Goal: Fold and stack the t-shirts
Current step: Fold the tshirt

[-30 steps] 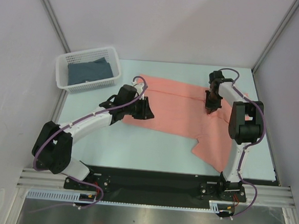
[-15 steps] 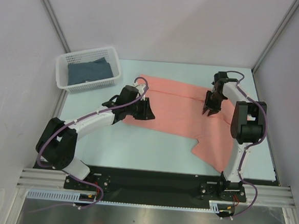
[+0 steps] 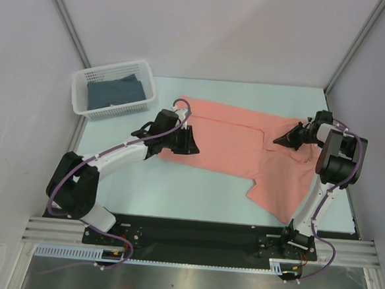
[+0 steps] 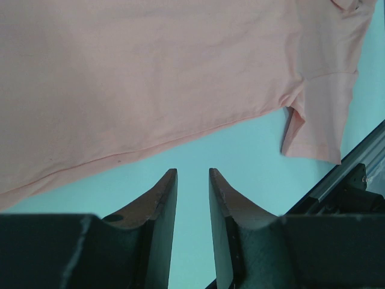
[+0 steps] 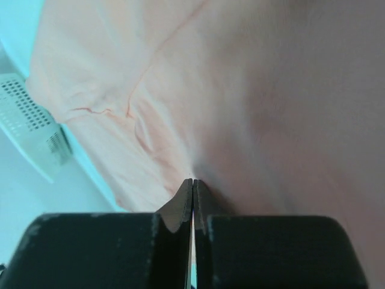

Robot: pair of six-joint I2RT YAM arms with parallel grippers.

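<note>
A pink t-shirt (image 3: 232,137) lies spread across the middle and right of the table, one sleeve hanging toward the near right. My left gripper (image 3: 191,143) is at the shirt's near left hem; in the left wrist view (image 4: 192,171) its jaws stand slightly apart with only bare table between them, and the hem (image 4: 150,72) lies just ahead. My right gripper (image 3: 280,140) lies low over the shirt's right part, pointing left. In the right wrist view (image 5: 192,179) it is shut, pinching the pink fabric (image 5: 271,90), which puckers at its tips.
A white basket (image 3: 114,86) at the back left holds a folded dark blue shirt (image 3: 113,94); the basket also shows in the right wrist view (image 5: 30,126). The teal table (image 3: 176,190) is walled on the left, back and right. A black rail runs along its near edge.
My right gripper has stayed low over the shirt's centre-right and turned to point left. The left arm has barely moved.
</note>
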